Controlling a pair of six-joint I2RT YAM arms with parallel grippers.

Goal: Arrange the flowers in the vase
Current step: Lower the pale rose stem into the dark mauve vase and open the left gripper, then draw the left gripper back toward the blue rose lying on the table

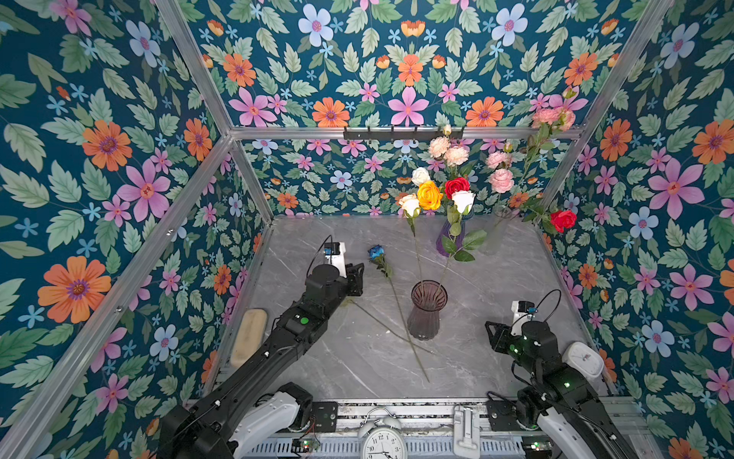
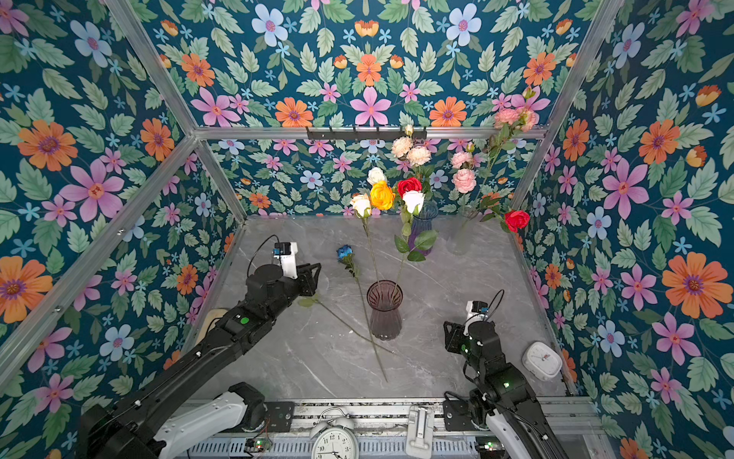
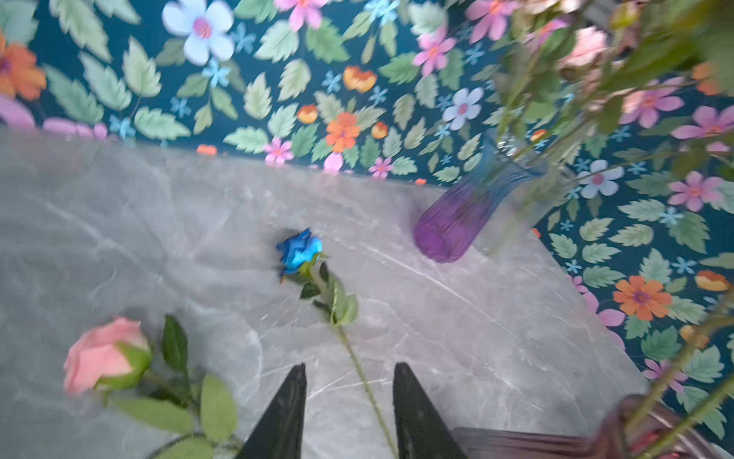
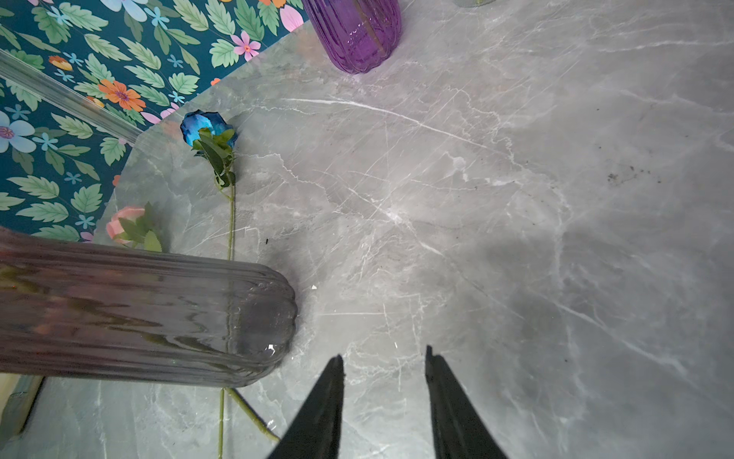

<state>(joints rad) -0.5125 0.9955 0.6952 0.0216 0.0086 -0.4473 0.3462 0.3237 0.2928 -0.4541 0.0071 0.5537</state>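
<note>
L hand (image 3: 349,365) spread, empty, just left of blue rose (image 1: 375,252) mid-frame in top views. R hand (image 4: 383,353) spread, empty, lower right.

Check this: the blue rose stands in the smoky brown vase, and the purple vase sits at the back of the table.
Wrong on the rose: the blue rose lies flat on the table, outside the smoky brown vase, as both top views show. The purple vase does sit at the back.
</note>
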